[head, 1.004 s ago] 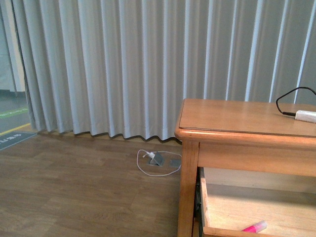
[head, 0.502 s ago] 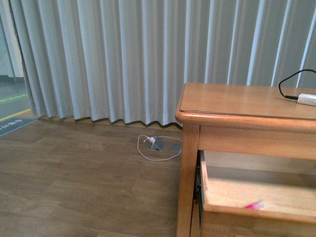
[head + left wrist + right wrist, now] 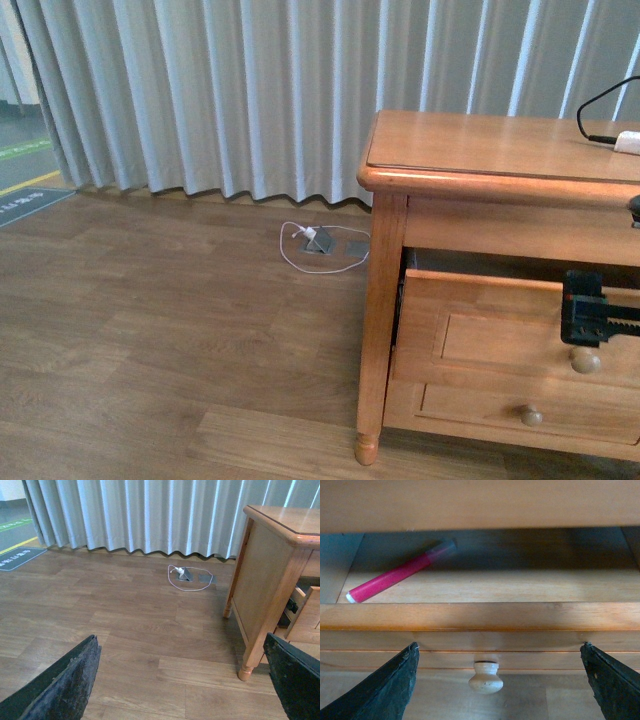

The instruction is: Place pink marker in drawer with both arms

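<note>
The pink marker [image 3: 395,577] lies slanted on the floor of the drawer [image 3: 480,616] in the right wrist view, near one side wall. In the front view the drawer [image 3: 500,330] stands a little way out of the wooden table [image 3: 480,150], and the marker is hidden there. My right gripper [image 3: 500,647] is open, its fingers [image 3: 380,690] wide apart on either side of the drawer's round knob [image 3: 486,677] without touching it. It shows black at the knob [image 3: 585,360] in the front view [image 3: 600,312]. My left gripper [image 3: 182,645] is open and empty over the wooden floor, beside the table's leg [image 3: 247,667].
A white plug block [image 3: 628,141] with a black cable lies on the tabletop. A lower drawer with its own knob [image 3: 531,415] is shut. A white cable [image 3: 320,245] lies on the floor by a socket plate. Grey curtains [image 3: 250,90] hang behind.
The drawer has gone from wide open to nearly shut, hiding the marker in the front view. The right gripper has come into view at the knob. The view has tilted down.
</note>
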You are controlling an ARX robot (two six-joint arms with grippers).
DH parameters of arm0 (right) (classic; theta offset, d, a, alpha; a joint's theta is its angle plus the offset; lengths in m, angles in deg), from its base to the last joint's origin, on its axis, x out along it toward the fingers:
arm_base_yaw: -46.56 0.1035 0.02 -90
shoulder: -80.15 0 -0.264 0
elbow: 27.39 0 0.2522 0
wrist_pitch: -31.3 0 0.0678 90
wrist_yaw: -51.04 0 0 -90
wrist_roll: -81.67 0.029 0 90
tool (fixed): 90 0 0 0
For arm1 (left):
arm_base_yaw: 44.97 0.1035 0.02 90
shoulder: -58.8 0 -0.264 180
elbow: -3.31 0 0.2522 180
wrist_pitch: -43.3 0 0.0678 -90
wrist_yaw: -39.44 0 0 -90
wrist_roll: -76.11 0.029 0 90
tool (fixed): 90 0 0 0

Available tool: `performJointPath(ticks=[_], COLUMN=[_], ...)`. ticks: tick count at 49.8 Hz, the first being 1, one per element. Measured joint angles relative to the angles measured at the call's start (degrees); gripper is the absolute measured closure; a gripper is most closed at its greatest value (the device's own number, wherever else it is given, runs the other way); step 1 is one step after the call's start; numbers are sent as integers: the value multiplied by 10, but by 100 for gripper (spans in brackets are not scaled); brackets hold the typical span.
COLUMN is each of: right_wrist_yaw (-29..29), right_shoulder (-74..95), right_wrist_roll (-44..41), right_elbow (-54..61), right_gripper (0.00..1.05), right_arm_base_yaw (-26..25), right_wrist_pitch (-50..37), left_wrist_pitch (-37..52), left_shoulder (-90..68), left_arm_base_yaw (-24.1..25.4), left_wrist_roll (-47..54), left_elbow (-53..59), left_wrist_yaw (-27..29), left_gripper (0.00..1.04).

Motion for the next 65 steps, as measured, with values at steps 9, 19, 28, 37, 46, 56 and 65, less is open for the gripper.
performJointPath(ticks=[9, 19, 28, 37, 46, 56, 65], right_wrist_yaw=[-39, -44, -45, -40, -26, 33, 85], right_shoulder=[85, 115, 126, 122, 73, -70, -226], right_wrist_roll=[-6, -6, 8, 10, 25, 63, 86], right_elbow=[-60, -78, -84, -76, -41, 41, 124], right_gripper=[8, 8, 8, 8, 8, 8, 8], right_arm_base_yaw=[8, 8, 5, 3, -7, -18, -19], right_wrist_pitch=[-65, -108, -123, -126, -106, -35, 42], left_wrist_pitch=[0, 0, 0, 0, 0, 0, 0], left_shoulder=[0, 0, 0, 0, 0, 0, 0], left_arm_base_yaw=[0, 0, 0, 0, 0, 0, 0], left_wrist_roll=[0, 0, 0, 0, 0, 0, 0], left_elbow=[0, 0, 0, 0, 0, 0, 0], left_wrist_yaw=[0, 0, 0, 0, 0, 0, 0], left_gripper=[6, 6, 6, 6, 6, 6, 6])
